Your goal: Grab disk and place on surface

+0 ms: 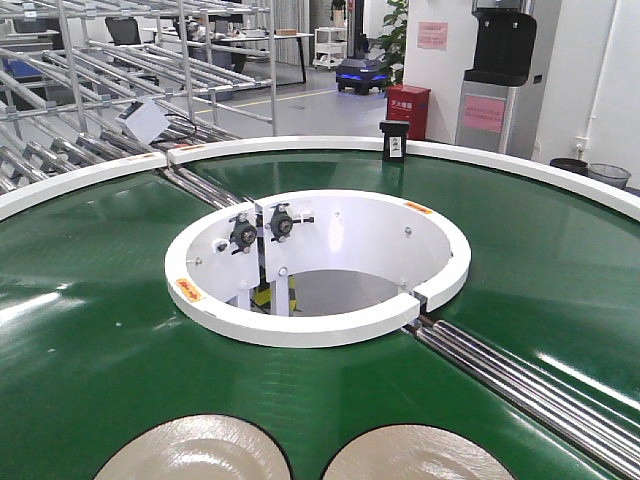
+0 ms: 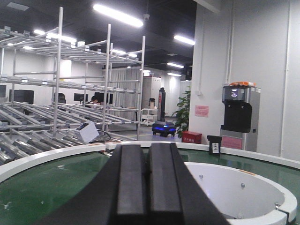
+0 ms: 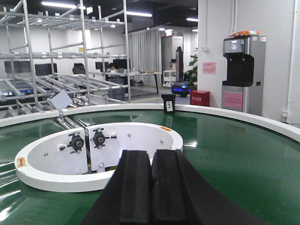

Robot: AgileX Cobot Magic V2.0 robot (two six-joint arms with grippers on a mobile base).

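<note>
Two pale beige disks lie on the green belt at the bottom edge of the front view, one on the left (image 1: 195,455) and one on the right (image 1: 420,458), both cut off by the frame. Neither arm shows in that view. In the left wrist view my left gripper (image 2: 147,147) is shut with its black fingers pressed together and nothing between them, pointing level over the belt. My right gripper (image 3: 151,153) is likewise shut and empty, aimed across the belt toward the white inner ring. The dark metal tabletop is out of view.
The green conveyor belt (image 1: 90,300) rings a white inner rim (image 1: 320,325) around an open well with bearing mounts (image 1: 262,228). Steel rollers (image 1: 530,385) cross the belt at right. A small black labelled box (image 1: 394,140) stands on the far outer rim. Metal racks (image 1: 120,60) stand behind.
</note>
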